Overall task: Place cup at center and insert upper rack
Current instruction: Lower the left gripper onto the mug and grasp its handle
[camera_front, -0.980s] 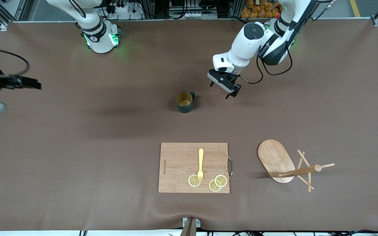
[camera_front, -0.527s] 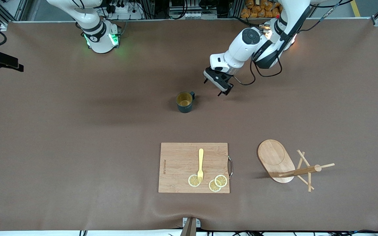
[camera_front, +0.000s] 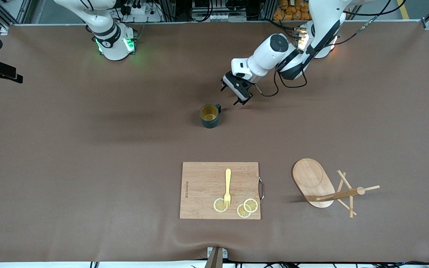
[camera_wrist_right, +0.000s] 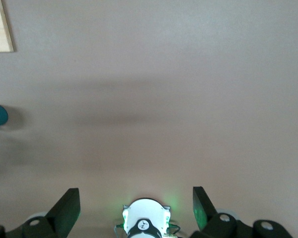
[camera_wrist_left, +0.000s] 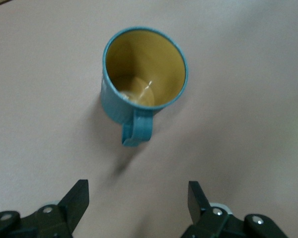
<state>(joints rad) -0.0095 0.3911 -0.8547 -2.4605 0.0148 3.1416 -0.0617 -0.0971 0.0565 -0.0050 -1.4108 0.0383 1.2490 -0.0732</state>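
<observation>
Your left gripper [camera_front: 234, 94] hovers spread and empty just beside the upright cup [camera_front: 210, 115], handle [camera_wrist_left: 137, 130] toward its fingers [camera_wrist_left: 75, 201].

Upright teal cup [camera_front: 210, 115] mid-table, handle toward the bases; wooden upper rack [camera_front: 326, 187] apparently tipped over.

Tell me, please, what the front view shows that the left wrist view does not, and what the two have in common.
Only the front view shows the rectangular wooden cutting board with its yellow fork and lemon slices, the light wooden mug stand lying tipped over, and the right end effector waiting at the table's edge.

Only the left wrist view shows the mug's tan inside and outer wall close up.

Both show the small dark teal mug standing upright, and the open left end effector beside it.
</observation>
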